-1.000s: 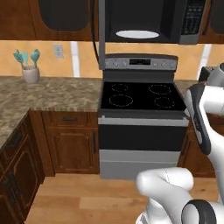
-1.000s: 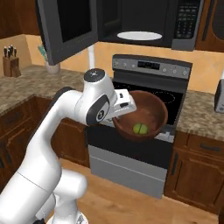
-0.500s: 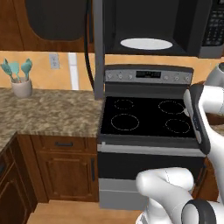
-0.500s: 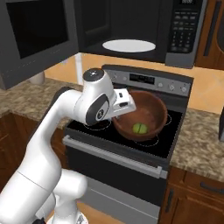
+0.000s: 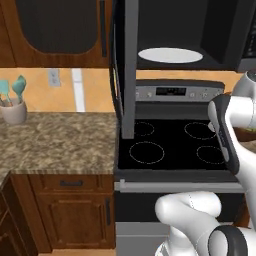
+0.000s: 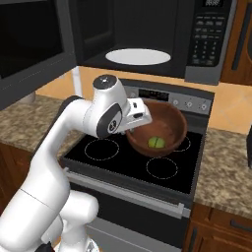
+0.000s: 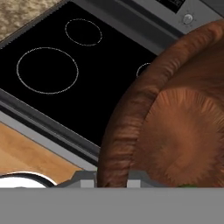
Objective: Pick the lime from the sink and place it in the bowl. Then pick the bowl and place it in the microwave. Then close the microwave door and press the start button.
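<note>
My gripper (image 6: 140, 119) is shut on the left rim of a brown wooden bowl (image 6: 165, 129) and holds it tilted above the black stove top. The yellow-green lime (image 6: 156, 142) lies in the bottom of the bowl. In the hand view the bowl's rim (image 7: 127, 127) runs up from between the fingertips of the gripper (image 7: 111, 178). The microwave (image 6: 147, 29) hangs above the stove with its white turntable plate (image 6: 138, 56) bare. The microwave door (image 6: 29, 44) is swung wide open to the left, and stands edge-on (image 5: 127, 70) in the left base view. Its button panel (image 6: 206, 34) is on the right.
The black glass-top stove (image 6: 142, 160) with its control strip (image 5: 180, 92) lies under the bowl. Granite counters flank it (image 5: 60, 145) (image 6: 226, 167). A cup of teal utensils (image 5: 12, 102) stands at the far left by the wall. Wooden cabinets (image 5: 65, 210) are below.
Both base views have shifted and grown: the base has driven closer to the stove and microwave. The bowl with the lime stays in my shut gripper, now nearer the microwave opening.
</note>
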